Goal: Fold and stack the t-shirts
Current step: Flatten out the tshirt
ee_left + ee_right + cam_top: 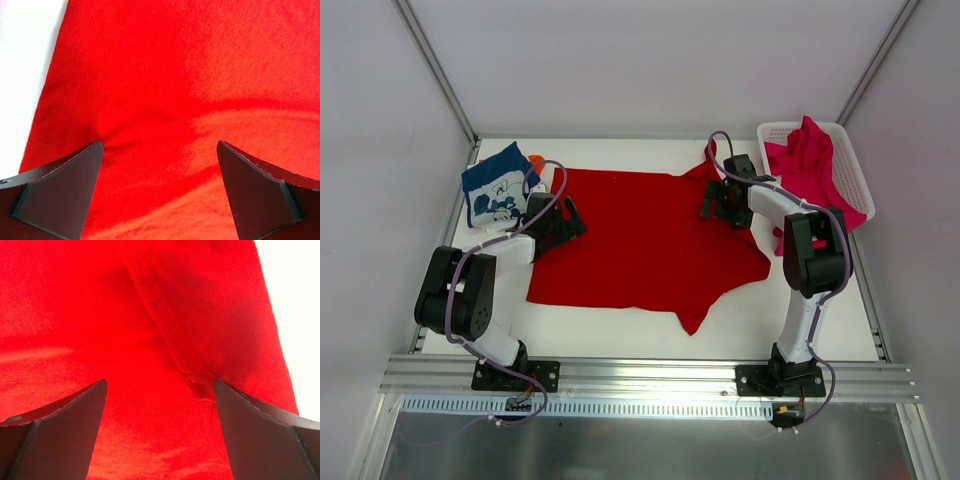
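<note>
A bright red t-shirt point(640, 240) lies spread flat across the middle of the table. My left gripper point(568, 216) is open over its left edge, and the left wrist view shows both fingers wide apart on plain red cloth point(175, 75) around the gripper point(159, 145). My right gripper point(720, 205) is open over the shirt's back right part, by a sleeve. In the right wrist view a stitched seam point(160, 310) runs down between the fingers of that gripper point(160, 382). A folded navy t-shirt point(498, 192) lies at the back left, with a bit of orange t-shirt point(535, 160) behind it. A magenta-pink t-shirt point(810, 165) fills the basket.
The white mesh basket point(772, 130) stands at the back right corner. White walls and metal frame rails close in the table on three sides. Bare white tabletop point(620, 335) shows in front of the red shirt.
</note>
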Tool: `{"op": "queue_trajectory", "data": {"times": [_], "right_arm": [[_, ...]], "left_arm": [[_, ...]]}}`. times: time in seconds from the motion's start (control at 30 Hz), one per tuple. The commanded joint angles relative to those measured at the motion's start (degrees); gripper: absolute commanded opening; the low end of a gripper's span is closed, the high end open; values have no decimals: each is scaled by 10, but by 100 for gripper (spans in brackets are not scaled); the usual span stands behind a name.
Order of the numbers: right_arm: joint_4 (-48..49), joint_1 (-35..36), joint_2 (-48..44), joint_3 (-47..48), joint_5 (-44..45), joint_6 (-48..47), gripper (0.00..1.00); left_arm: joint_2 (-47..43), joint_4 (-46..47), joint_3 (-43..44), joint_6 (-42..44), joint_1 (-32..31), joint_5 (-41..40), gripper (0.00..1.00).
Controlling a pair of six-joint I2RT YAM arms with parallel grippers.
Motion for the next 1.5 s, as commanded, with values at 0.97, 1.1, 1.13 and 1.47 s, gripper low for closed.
{"op": "queue_trajectory", "data": {"times": [0.97, 1.1, 1.13, 1.47], "right_arm": [[13, -36, 0, -4, -24, -20, 0], [13, -36, -1, -8, -24, -22, 0], [14, -36, -2, -7, -24, -22, 0], [9, -67, -14, 29, -16, -13, 0]], "left_arm": [[-39, 12, -21, -9, 9, 15, 99], [-39, 13, -22, -9, 10, 14, 99], [-38, 12, -22, -9, 10, 14, 99], [-38, 16, -24, -12, 10, 16, 99]]}}
